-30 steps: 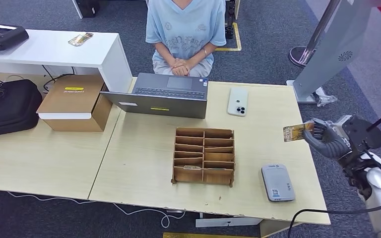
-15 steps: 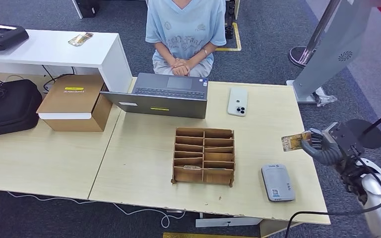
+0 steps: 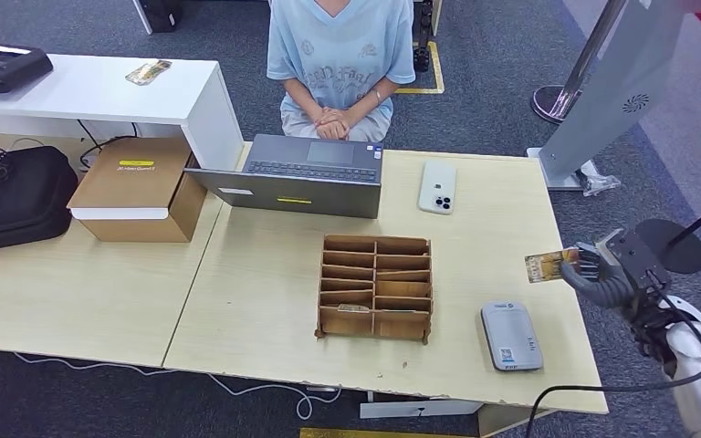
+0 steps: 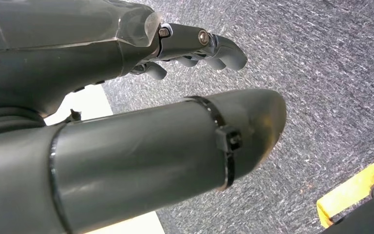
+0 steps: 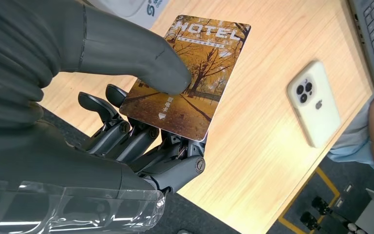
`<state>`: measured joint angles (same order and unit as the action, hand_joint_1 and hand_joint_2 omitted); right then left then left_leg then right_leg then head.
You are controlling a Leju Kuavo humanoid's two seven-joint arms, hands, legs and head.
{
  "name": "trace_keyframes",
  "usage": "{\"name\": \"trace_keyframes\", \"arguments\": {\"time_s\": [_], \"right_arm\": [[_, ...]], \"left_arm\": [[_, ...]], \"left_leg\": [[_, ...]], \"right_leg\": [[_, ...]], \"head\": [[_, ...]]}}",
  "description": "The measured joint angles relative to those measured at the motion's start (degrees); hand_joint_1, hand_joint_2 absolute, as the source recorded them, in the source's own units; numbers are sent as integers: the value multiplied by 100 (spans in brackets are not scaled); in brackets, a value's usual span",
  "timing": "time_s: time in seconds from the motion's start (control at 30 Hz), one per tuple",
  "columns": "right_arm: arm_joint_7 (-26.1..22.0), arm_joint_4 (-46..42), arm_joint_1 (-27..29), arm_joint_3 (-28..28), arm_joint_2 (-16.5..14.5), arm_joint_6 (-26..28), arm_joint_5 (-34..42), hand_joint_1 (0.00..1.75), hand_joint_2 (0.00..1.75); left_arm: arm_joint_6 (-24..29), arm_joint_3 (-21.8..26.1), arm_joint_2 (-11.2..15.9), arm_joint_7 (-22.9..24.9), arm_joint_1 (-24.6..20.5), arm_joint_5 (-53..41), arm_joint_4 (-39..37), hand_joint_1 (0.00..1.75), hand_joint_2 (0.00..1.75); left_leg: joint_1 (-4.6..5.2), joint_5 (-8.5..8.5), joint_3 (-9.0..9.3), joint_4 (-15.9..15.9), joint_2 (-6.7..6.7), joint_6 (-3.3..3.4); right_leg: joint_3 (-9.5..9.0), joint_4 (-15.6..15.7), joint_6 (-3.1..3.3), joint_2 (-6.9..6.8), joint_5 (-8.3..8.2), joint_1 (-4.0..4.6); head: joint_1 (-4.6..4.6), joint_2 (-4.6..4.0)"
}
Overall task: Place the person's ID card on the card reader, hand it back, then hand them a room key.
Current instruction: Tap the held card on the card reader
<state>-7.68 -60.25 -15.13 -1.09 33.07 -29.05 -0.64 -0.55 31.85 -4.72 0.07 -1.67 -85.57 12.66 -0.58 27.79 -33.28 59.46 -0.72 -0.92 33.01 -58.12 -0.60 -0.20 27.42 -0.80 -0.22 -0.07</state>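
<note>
- At the right edge of the pale wooden desk (image 3: 265,301), the robot's right hand (image 3: 593,265) holds an orange card printed with an autumn tree scene and the word HOTEL (image 5: 187,73), raised above the desktop.
- That card reads as the room key, so the task looks to be in its last step; I judge the ID card steps finished, though no ID card is visible to confirm it.
- Near the hand, closer to the robot, a grey rounded card reader (image 3: 510,336) lies flat with nothing on it.
- Still to do: lower the card onto the card reader; the seated person is in a light blue shirt (image 3: 340,55), at the far side behind an open grey laptop (image 3: 306,175).
- Right thumb (image 5: 126,53) presses the card's face; dark fingers (image 5: 141,141) support it from beneath, a firm pinch.
- Left hand (image 4: 126,122) hangs over grey carpet, fingers loosely curled, holding nothing.
</note>
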Motion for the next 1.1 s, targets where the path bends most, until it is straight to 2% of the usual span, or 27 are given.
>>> {"name": "trace_keyframes", "arguments": {"time_s": [0.37, 0.57, 0.77, 1.1], "right_arm": [[-94, 95, 312, -42, -18, -68, -36, 175, 175], [-119, 146, 385, -39, -179, -77, -99, 175, 175], [-177, 340, 295, 50, -393, -48, -314, 175, 175], [-219, 833, 59, 242, -578, -40, -378, 175, 175]], "left_arm": [[-2, 9, 1, 0, -1, -18, 0, 0, 0], [-11, 9, 1, 0, -6, -57, 0, 0, 0], [-28, 9, 3, 0, -18, -58, 0, 0, 0], [-42, 11, 21, -9, -20, -44, 0, 0, 0]], "left_leg": [[0, 0, -1, 0, 1, 0], [-1, 0, 0, -1, 2, 0], [-1, 0, -1, -2, 3, 0], [0, -1, -2, -2, 1, 1]], "right_leg": [[0, 0, 0, 0, 0, 0], [0, -1, 0, 2, 0, 1], [-1, -1, 0, 2, 0, 1], [-1, -1, 0, -1, 0, 0]], "head": [[0, 0], [1, -1], [0, 0], [0, 0]]}}
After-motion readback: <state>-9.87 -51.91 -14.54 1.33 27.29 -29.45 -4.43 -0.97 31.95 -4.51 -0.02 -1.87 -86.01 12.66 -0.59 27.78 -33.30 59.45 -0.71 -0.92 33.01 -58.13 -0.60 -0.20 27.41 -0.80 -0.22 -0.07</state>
